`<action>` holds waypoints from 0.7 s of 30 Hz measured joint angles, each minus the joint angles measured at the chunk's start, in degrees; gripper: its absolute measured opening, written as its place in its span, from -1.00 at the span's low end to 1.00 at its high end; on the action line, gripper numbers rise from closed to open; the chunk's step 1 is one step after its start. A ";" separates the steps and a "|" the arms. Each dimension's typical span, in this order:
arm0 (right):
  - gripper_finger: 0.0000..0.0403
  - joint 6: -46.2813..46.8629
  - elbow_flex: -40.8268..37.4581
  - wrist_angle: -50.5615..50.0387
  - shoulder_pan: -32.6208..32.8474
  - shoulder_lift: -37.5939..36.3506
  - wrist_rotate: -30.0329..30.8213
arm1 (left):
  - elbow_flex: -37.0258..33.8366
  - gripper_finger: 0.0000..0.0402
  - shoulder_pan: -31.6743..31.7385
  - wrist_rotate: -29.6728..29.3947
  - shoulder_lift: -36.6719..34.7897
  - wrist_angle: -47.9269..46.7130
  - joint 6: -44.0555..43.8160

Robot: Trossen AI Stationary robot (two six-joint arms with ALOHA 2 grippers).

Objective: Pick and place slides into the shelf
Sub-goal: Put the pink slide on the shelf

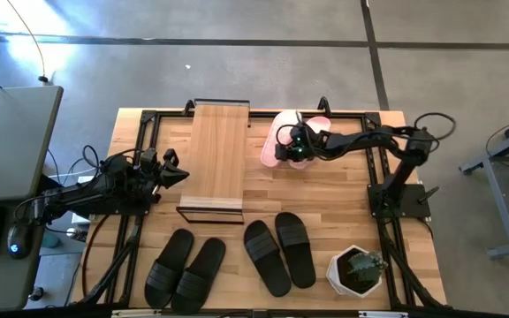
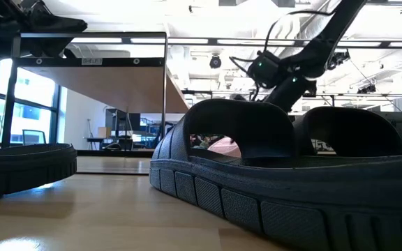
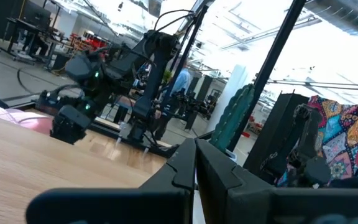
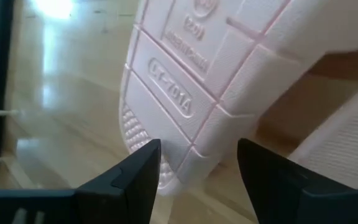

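Black slides fill the front of the low view: one pair (image 1: 278, 251) lies on the worktop (image 1: 325, 194) well in front of the right pincer (image 1: 297, 147), and a second black pair (image 1: 185, 268) lies in front of the left pincer (image 1: 177, 174). A small potted plant (image 1: 358, 268) stands beside the first pair, near the front corner on the right arm's side.

At the back of the worktop, the right pincer hangs directly over the pale pink slides (image 1: 283, 141). Its wrist view shows the two dark fingers (image 4: 135, 177) spread wide apart, with the ribbed sole of a pink slide (image 4: 191, 87) tipped up just beyond them and not gripped. A second pink slide shows at the edge of that view, next to the first.

The shelf (image 1: 218, 159) stands on the worktop between the two pincers, its light wooden plank bare. The pink slides lie just beside it, on the right pincer's side.

The left pincer waits close to the shelf's other side, its fingers drawn together to a point and holding nothing.
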 joint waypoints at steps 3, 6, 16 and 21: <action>0.02 -0.30 0.09 2.54 0.01 1.87 0.88 | 0.00 -0.99 0.00 0.00 -0.01 0.00 -0.01; 0.02 -0.37 0.09 3.40 0.04 2.18 1.78 | -0.02 -0.99 -0.02 0.00 0.00 -0.02 0.00; -0.02 -0.24 -0.02 5.94 0.11 2.06 6.33 | -0.01 -0.99 -0.02 -0.01 -0.02 -0.09 -0.02; -0.20 -0.78 -0.02 7.33 -0.04 2.13 8.94 | -0.02 -0.99 -0.02 -0.01 -0.01 -0.09 -0.01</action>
